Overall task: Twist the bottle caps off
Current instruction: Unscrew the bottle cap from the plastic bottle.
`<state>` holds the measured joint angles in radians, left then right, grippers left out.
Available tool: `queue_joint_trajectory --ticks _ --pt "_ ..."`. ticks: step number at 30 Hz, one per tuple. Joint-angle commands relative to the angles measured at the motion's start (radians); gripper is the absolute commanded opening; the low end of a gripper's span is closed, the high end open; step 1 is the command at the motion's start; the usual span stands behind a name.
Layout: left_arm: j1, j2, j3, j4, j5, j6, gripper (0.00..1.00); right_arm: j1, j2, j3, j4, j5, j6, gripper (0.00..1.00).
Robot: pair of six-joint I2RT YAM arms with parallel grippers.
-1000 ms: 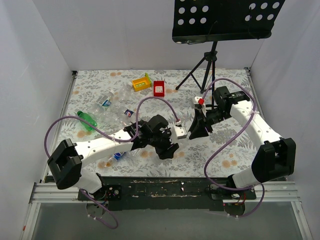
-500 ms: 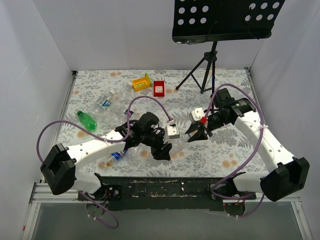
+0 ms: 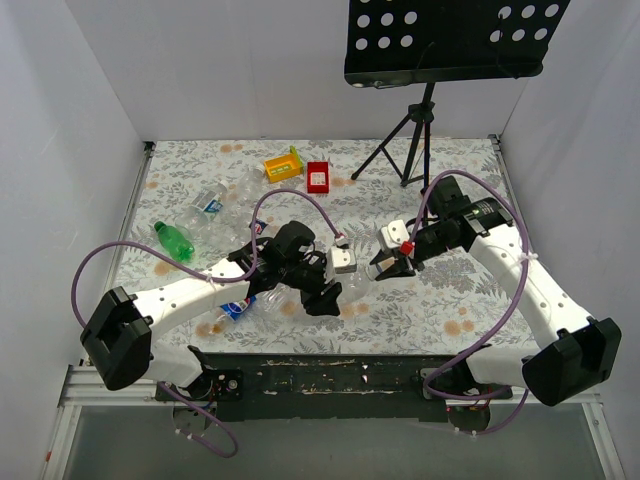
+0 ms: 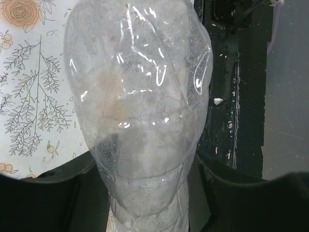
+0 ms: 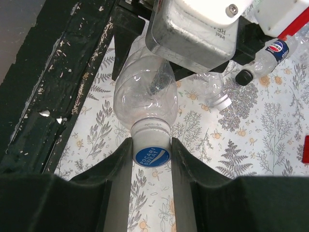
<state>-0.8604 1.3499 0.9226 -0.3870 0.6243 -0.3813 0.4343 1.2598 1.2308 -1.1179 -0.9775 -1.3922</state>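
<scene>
My left gripper [image 4: 145, 193] is shut on the body of a clear plastic bottle [image 4: 140, 96] and holds it above the table near the front edge. In the right wrist view the bottle [image 5: 145, 96] points its neck at my right gripper [image 5: 151, 157], which is shut on its white cap with a blue top [image 5: 151, 150], a finger pressed on each side. In the top view the left gripper [image 3: 335, 288] and the right gripper [image 3: 380, 270] meet at mid-table with the bottle [image 3: 357, 285] between them. The cap is hidden in the left wrist view.
On the table beneath lie a blue-labelled bottle [image 5: 270, 50] with a dark cap [image 5: 244, 77] and a clear bottle with a whitish cap [image 5: 223, 102]. A green bottle [image 3: 175, 240] and several clear bottles [image 3: 215, 200] lie at left. A yellow tray [image 3: 283, 165], a red tray [image 3: 318, 177] and a tripod [image 3: 410, 150] stand at the back.
My right arm rose slightly at the held bottle, and its fingers still clamp the cap. My left arm raised the bottle slightly.
</scene>
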Motion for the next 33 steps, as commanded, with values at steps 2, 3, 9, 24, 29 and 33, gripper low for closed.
queue_joint_trajectory --ticks 2,3,9,24,29,33 --pt "0.012 -0.069 -0.007 0.071 -0.017 -0.008 0.06 0.004 -0.037 -0.025 0.023 0.036 0.038 0.1" --pt "0.012 -0.069 -0.008 0.073 -0.018 -0.01 0.06 0.006 -0.037 -0.028 0.027 0.036 0.047 0.11" --pt "0.012 -0.077 -0.013 0.077 -0.037 -0.013 0.06 0.003 -0.027 -0.025 0.041 0.033 0.09 0.16" --pt "0.012 -0.095 -0.027 0.079 -0.061 -0.014 0.05 0.0 -0.002 0.029 0.079 0.083 0.28 0.66" --pt "0.012 -0.101 -0.03 0.073 -0.071 -0.013 0.05 -0.006 -0.014 0.03 0.06 0.082 0.271 0.74" --pt "0.012 -0.106 -0.031 0.069 -0.072 -0.013 0.05 -0.02 -0.028 0.022 0.052 0.082 0.268 0.79"
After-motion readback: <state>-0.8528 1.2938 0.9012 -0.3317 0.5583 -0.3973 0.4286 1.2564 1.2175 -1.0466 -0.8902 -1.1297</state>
